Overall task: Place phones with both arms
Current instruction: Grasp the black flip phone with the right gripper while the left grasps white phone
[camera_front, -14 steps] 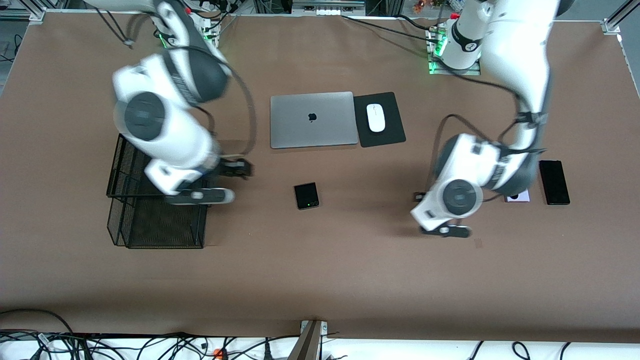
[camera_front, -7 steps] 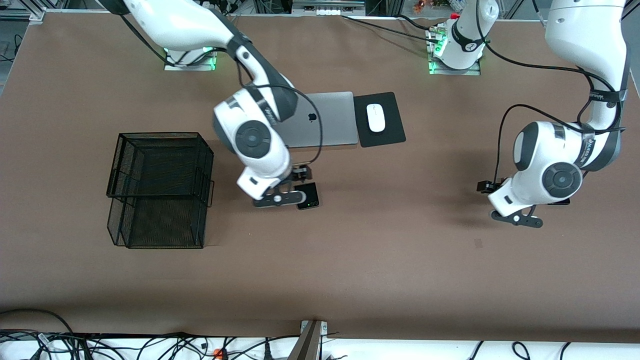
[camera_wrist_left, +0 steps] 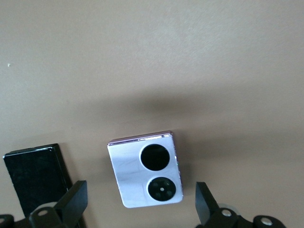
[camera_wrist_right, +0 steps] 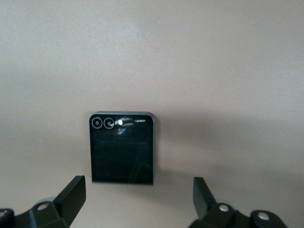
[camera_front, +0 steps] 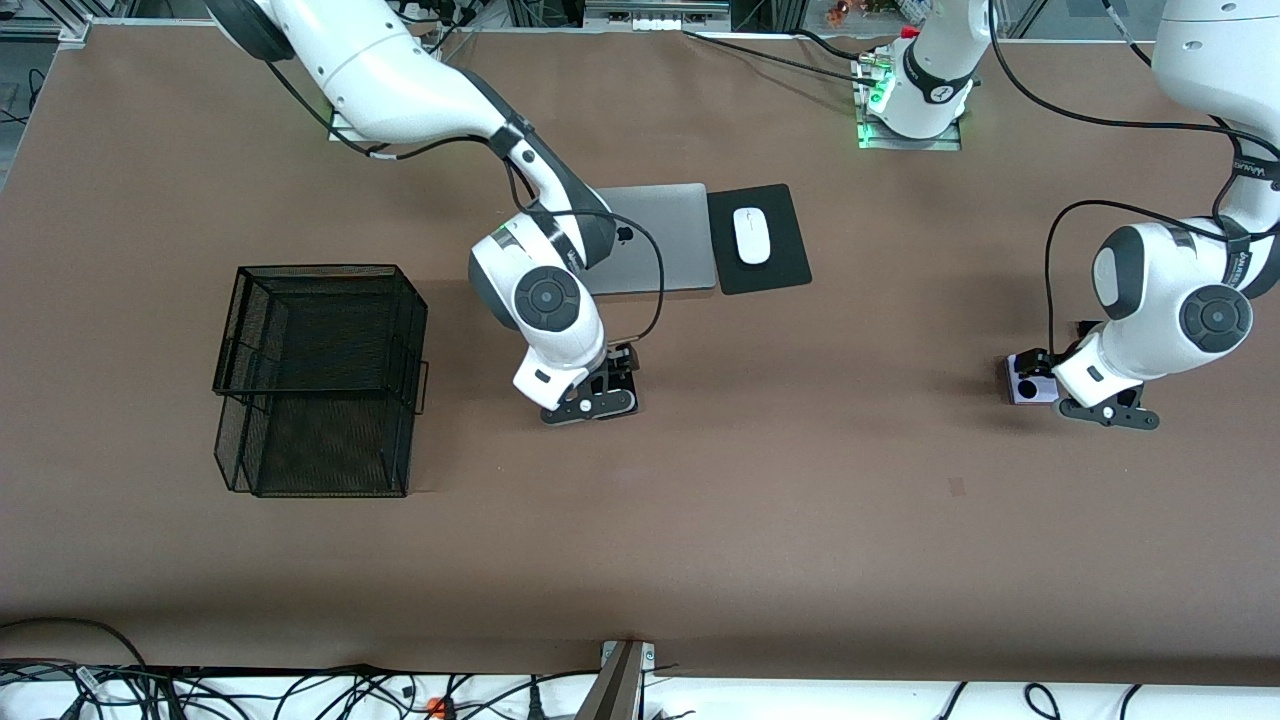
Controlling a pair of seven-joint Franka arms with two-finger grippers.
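Brown table [camera_front: 700, 520] fills the front view, bases along its top edge. At the right arm's end sits a black wire basket [camera_front: 320, 380], nothing in it. Next, right arm reaches down from its base, elbow bent over the silver laptop [camera_front: 665, 240], wrist pointing straight down. Right gripper [camera_front: 600, 395] hangs low over the black flip phone [camera_wrist_right: 122, 148]; jaws spread wide, fingers either side, not touching it. Phone lies flat on the table, nearer the front camera than the laptop. Beside the laptop, toward the left arm's end: white mouse [camera_front: 752, 235] on black pad [camera_front: 775, 270]. Then left arm, folded at the elbow, wrist down. Left gripper [camera_front: 1085, 395] sits over the lilac-white phone [camera_wrist_left: 146, 175], jaws spread apart, no contact. Long black phone [camera_wrist_left: 35, 183] lies flat just beside the lilac one, apart from it, w/ one finger [camera_wrist_left: 71, 206] over its edge.
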